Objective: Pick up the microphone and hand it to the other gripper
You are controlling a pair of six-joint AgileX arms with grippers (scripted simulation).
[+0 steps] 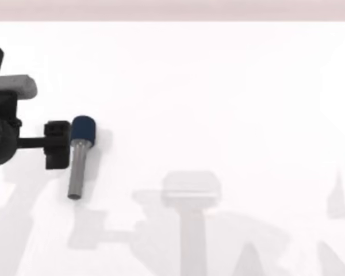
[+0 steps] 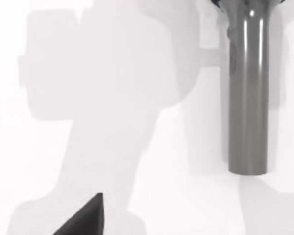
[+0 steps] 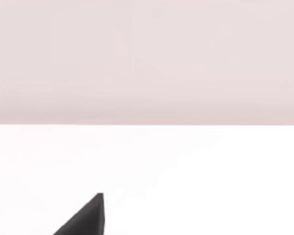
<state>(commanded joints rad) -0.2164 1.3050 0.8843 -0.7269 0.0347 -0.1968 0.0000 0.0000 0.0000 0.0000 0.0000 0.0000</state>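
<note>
The microphone (image 1: 80, 150) lies on the table (image 1: 218, 103) near its left edge, blue head away from the near edge. The left gripper (image 1: 58, 144) sits just beside the head; whether it grips is unclear. Right gripper (image 3: 85, 218): unclear too.

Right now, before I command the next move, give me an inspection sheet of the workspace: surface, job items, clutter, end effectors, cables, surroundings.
Surface: white table, bare, crossed by soft arm shadows.
Job's things: microphone at the table's left, grey handle pointing toward the near edge, navy head toward the far edge; whether it rests on the table or is lifted cannot be told.
Clutter: nothing seen.
End effectors: left end effector right beside the microphone's head, contact unclear. Right end effector is out of the top view; only one fingertip shows in its wrist view.
Cables: nothing seen.
Surroundings: pale pinkish wall behind the table.
</note>
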